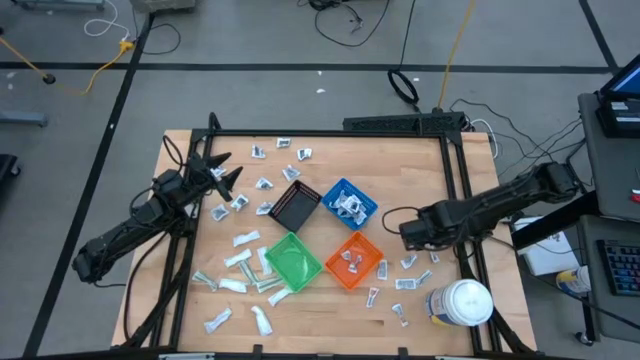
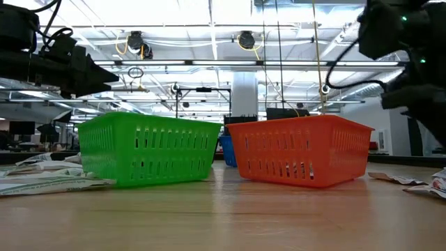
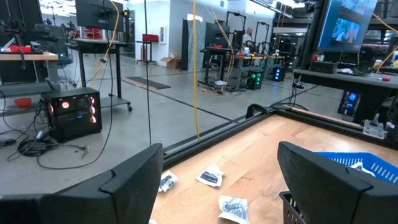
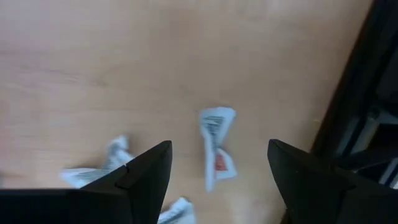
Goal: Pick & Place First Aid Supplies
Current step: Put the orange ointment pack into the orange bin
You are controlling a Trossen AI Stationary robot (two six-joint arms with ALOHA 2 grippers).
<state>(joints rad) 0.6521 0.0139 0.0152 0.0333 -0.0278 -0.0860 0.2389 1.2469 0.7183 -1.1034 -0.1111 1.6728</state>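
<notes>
From above, you are looking at a wooden table with four small bins clustered at its middle: black bin, blue bin, green bin, orange bin. First aid packets are lying scattered around the bins, most on the left half, several near the far edge, and a few inside the blue and orange bins. A white jar is standing at the near right corner. Your left gripper is hovering over the left side with its fingers spread and nothing between them. Your right gripper is hanging just right of the orange bin, above packets.

At table height, you are seeing the green bin and the orange bin side by side, with flat packets lying at the left.

Through the left wrist, the fingers are standing wide apart, holding nothing; packets are lying on the wood beyond.

Through the right wrist, the fingers are standing wide apart and empty over a crumpled packet.
</notes>
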